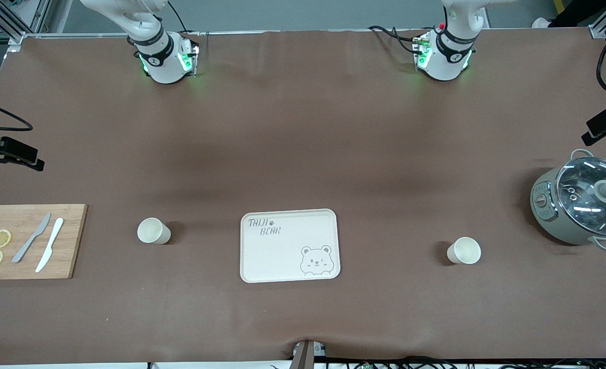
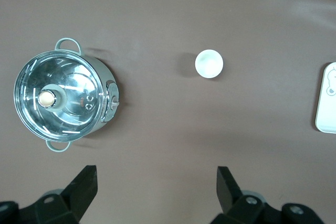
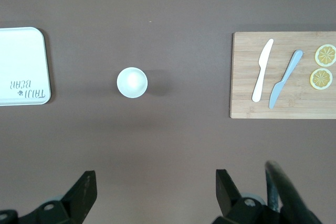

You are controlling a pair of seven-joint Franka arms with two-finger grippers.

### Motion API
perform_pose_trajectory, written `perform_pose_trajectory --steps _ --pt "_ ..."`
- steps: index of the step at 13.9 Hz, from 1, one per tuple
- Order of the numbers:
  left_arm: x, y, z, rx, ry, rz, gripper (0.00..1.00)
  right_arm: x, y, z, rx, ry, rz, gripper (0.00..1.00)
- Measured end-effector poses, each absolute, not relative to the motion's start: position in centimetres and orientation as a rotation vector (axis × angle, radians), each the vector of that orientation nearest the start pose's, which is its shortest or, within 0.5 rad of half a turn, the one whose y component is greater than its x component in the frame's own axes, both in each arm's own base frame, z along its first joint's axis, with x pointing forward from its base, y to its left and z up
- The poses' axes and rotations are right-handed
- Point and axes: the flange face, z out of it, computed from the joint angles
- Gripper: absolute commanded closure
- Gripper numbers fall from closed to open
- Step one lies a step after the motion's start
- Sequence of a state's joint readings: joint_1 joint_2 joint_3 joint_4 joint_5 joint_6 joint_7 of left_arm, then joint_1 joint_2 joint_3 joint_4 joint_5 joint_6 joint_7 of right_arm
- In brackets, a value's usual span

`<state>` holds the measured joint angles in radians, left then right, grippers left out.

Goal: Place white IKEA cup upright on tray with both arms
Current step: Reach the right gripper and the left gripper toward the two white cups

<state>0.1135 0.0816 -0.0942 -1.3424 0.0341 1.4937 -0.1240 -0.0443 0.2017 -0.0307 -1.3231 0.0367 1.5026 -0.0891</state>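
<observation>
Between two smooth white cups (image 1: 154, 230) (image 1: 464, 250) lies the flat, round-cornered cream tray (image 1: 288, 245) — both grippers (image 2: 156, 188) (image 3: 156, 191) hang high, jaws spread.

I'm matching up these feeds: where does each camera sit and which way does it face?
Front view: high across the table, facing both arm bases; tray central.
Left wrist view: looks down on a cup and pot; open fingers show.
Right wrist view: looks down on a cup and cutting board; open fingers show.
All show the tray.
</observation>
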Motion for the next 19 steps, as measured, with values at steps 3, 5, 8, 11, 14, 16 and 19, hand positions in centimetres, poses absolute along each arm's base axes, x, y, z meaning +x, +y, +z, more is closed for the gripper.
perform_pose_trajectory --steps 3,5,8,11,14,16,19 --pt "57.1 1.6 67.9 -3.109 -0.221 -0.111 0.0 61.0 -3.9 61.7 -3.11 -0.027 0.012 0.0" --pt "57.1 1.7 67.9 -3.109 -0.221 -0.111 0.0 61.0 -3.9 61.5 -3.11 -0.028 0.017 0.0" --pt "57.1 1.9 67.5 -3.109 -0.225 -0.1 0.0 61.0 -2.9 61.5 -3.11 -0.043 0.019 0.0" --pt "57.8 1.9 65.6 -3.11 -0.224 -0.042 0.0 61.1 -0.7 61.5 -3.111 0.01 0.028 0.0" --pt "59.5 2.1 62.2 -3.113 -0.223 0.047 0.0 61.1 0.3 61.4 -3.111 0.017 0.029 0.0" --pt "60.9 2.3 59.8 -3.115 -0.222 0.085 0.0 61.1 0.1 61.4 -3.112 0.024 0.03 0.0" --pt "63.2 2.5 56.2 -3.12 -0.22 0.095 0.0 61.1 0.0 61.4 -3.112 0.027 0.028 0.0"
